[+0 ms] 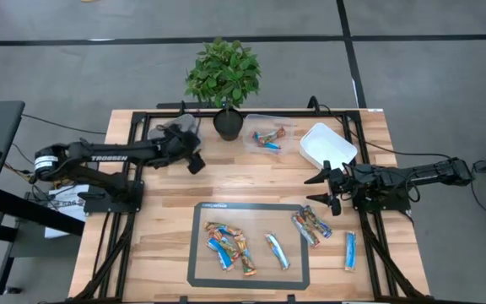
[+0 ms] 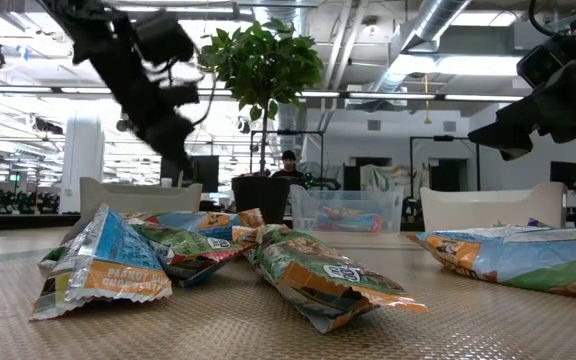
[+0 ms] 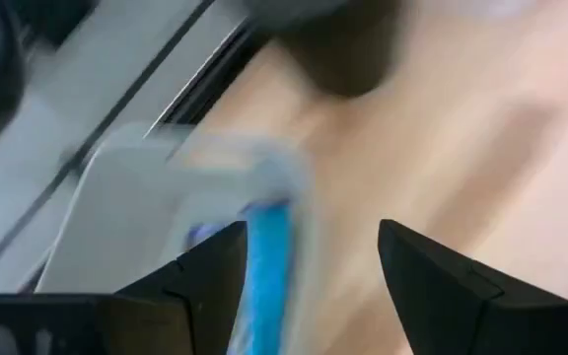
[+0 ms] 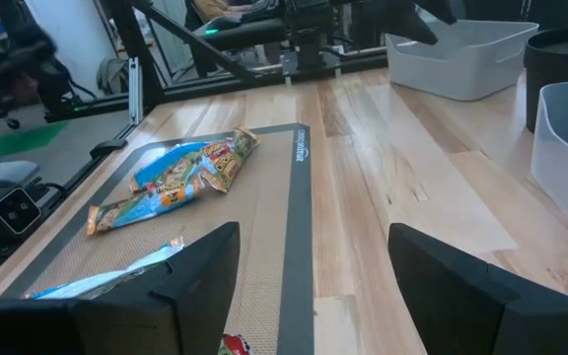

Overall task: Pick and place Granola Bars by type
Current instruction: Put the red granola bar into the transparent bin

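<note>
Several Granola Bars (image 1: 230,244) lie heaped on the grey mat (image 1: 201,263) at the near edge of the table (image 1: 163,219): a multicoloured cluster toward the mat's left side, and a single blue-and-white bar (image 1: 277,251) lying apart toward its right. Two more multicoloured bars (image 1: 310,226) straddle the mat's right border, and another blue-and-white bar (image 1: 350,251) rests on bare wood just right of the mat.

Beyond the mat's right corner, the right gripper (image 1: 322,187) hovers above the wood with its fingers spread wide and nothing between them. Behind it sits an empty white tub (image 1: 328,144).

Farther back from the mat's centre, a clear tub (image 1: 268,135) holds a few bars. A potted plant (image 1: 224,80) stands just left of that tub.

Past the mat's left corner, the left gripper (image 1: 195,157) hangs above the wood close to the plant's pot. Its wrist view shows the fingers apart and empty, with a blurred pale tub (image 3: 156,212) and a blue wrapper (image 3: 267,266) beneath.
</note>
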`<action>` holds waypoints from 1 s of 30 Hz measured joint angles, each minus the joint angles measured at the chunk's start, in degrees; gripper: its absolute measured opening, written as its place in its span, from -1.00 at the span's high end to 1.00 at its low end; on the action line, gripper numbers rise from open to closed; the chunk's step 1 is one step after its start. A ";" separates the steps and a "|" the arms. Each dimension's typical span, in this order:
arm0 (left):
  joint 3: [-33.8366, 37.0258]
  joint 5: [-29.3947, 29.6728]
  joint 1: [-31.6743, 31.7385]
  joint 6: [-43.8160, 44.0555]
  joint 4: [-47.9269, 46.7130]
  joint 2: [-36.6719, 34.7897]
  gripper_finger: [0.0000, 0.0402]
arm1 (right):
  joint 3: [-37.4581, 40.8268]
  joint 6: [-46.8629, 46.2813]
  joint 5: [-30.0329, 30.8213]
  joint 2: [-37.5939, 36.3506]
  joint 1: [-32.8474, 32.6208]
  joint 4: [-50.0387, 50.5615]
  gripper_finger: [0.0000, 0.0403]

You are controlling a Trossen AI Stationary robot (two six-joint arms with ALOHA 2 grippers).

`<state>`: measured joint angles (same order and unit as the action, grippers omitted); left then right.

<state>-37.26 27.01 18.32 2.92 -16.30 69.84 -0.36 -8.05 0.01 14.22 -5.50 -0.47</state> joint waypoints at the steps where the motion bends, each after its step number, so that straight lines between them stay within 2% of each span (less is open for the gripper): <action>1: -0.79 -1.47 -1.55 -2.58 0.16 0.00 -0.11 | 0.00 0.00 0.00 0.00 -0.02 0.02 -0.27; 6: -4.28 -14.22 -10.68 -13.89 -1.63 0.00 -0.12 | 0.00 0.00 0.00 0.02 0.00 0.00 -0.27; 9: -5.40 -22.41 -16.46 -15.47 -2.34 0.11 -0.12 | 0.00 0.00 0.00 0.00 -0.02 0.02 -0.27; 11: -5.83 -25.49 -20.10 -14.36 -2.09 0.93 -0.12 | 0.01 0.00 0.00 0.02 -0.01 0.02 -0.27; 17: -9.10 -23.76 -28.61 -6.88 -2.26 8.34 -0.12 | 0.00 0.00 0.00 0.02 -0.02 0.00 -0.27; 25: -18.02 -23.55 -35.21 -9.37 -2.28 21.12 -0.12 | 0.01 0.00 0.00 0.02 -0.02 0.00 -0.27; 30: -21.27 -23.75 -37.26 -10.71 -2.19 25.95 -0.12 | 0.00 0.00 0.01 0.02 -0.01 0.00 -0.27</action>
<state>-58.53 3.26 -18.93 -7.79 -18.50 95.79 -0.36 -8.05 0.02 14.24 -5.51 -0.47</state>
